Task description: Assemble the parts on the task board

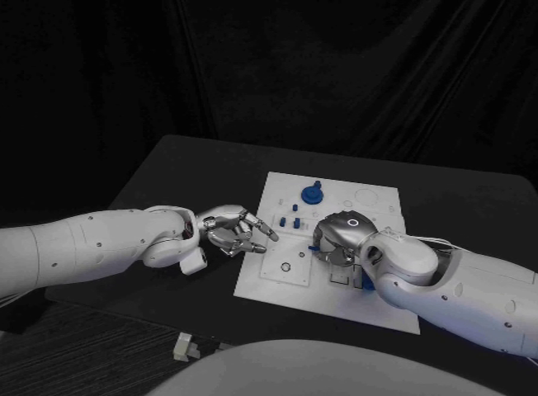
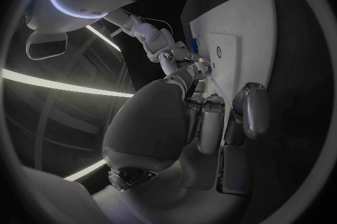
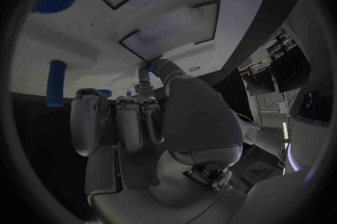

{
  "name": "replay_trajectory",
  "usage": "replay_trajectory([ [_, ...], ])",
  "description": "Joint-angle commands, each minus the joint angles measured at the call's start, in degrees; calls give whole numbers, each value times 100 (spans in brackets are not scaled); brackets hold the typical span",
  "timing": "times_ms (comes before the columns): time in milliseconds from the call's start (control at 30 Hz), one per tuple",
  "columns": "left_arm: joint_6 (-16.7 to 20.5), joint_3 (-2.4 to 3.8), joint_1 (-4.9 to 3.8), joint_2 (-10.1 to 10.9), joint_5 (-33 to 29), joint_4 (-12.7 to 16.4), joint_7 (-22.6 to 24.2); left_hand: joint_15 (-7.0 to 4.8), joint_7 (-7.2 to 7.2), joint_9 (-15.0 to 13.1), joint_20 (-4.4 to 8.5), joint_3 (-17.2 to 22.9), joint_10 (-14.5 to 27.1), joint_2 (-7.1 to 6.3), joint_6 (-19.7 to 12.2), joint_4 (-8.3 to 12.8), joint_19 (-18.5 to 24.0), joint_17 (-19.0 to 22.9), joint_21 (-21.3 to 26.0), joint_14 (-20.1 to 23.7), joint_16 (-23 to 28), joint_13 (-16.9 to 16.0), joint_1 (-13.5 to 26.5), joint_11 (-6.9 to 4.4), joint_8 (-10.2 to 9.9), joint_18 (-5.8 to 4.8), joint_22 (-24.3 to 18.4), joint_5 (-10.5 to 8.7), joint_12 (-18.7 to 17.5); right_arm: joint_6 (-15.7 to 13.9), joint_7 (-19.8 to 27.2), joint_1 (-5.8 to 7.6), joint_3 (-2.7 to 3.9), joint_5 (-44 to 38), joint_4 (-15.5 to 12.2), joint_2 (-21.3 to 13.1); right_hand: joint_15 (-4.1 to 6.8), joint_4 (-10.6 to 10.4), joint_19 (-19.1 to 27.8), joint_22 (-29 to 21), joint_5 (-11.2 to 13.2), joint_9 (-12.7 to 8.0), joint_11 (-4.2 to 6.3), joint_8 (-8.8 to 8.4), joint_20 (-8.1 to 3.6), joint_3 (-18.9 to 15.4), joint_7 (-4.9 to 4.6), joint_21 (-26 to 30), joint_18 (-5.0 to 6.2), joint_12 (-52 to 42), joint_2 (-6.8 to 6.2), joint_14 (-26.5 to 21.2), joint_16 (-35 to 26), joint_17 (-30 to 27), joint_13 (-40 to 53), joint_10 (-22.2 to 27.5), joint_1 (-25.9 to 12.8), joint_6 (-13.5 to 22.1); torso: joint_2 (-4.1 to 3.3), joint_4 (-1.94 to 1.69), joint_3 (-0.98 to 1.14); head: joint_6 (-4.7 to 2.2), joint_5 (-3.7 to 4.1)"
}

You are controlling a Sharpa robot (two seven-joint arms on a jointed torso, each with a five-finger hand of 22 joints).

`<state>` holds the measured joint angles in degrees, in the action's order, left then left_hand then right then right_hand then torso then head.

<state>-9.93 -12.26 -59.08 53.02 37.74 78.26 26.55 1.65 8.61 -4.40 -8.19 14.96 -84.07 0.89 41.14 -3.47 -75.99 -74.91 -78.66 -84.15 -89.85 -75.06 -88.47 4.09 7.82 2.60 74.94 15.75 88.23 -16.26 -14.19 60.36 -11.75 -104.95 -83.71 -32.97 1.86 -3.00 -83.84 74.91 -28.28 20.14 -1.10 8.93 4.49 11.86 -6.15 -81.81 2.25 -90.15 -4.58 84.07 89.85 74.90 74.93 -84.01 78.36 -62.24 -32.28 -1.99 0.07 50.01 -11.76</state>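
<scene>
Fingers [image 3: 149,73] of the right hand [image 1: 341,239] are held above the white task board's [image 1: 376,309] near-middle recess, seemingly pinching a small blue part there, while the left hand [image 1: 236,231] hovers empty, fingers apart, at the board's edge; seating that part squarely comes next.

The head camera looks down on the task board [image 1: 328,247]; both wrist cameras view it close, behind their hands.

Dim light leaves the black table [image 1: 198,165] nearly lost in shadow, while fisheye wrist views bend edges and blur close surfaces.
</scene>
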Motion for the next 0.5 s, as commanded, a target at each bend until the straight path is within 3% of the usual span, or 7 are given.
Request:
replay_trajectory([
  [33,-5,4,2,-27,-25,16,136,6,26,5,7,61,-265,29,-12,1,62,-1509,26,-585,-15,-1241,-7,-3,41,105,1023,46,-25,-189,101,8,-12,-6,-83,-66,56,43,-196,1235,-25,57,36,41,-48,1,163,-2,-15,15,2,593,15,1510,1507,-599,44,-220,0,0,1,-1,-15],
  [233,239,4,2,-67,-21,90,352,-3,-34,22,12,106,-246,21,-101,5,132,-1509,74,-585,-15,-1230,-1,-30,13,121,1003,118,-36,-113,54,230,-12,-75,-426,-225,68,37,-204,1240,-6,92,47,52,-61,-26,172,-17,-19,15,-12,593,15,1510,1507,-599,-4,-211,2,-1,0,-1,23],
  [400,448,4,3,-79,507,173,596,-119,-312,32,102,142,-255,-28,-218,-22,157,-1509,77,-585,-15,-1239,76,-191,-13,130,999,180,-31,57,-12,370,-12,-91,-662,-297,75,18,-204,1239,-1,117,51,42,-71,-50,171,-15,-20,15,-22,593,15,1510,1507,-599,-64,-171,0,-1,0,-1,44],
  [500,484,4,3,-96,754,219,653,-146,-362,43,126,139,-266,-51,-333,-30,148,-1509,68,-585,-15,-1248,100,-218,-43,127,1002,176,-24,114,-20,403,-12,-95,-735,-295,76,14,-204,1239,-1,123,50,38,-73,-55,170,-14,-19,15,-26,593,15,1510,1507,-599,-79,-158,2,2,0,-1,37],
])
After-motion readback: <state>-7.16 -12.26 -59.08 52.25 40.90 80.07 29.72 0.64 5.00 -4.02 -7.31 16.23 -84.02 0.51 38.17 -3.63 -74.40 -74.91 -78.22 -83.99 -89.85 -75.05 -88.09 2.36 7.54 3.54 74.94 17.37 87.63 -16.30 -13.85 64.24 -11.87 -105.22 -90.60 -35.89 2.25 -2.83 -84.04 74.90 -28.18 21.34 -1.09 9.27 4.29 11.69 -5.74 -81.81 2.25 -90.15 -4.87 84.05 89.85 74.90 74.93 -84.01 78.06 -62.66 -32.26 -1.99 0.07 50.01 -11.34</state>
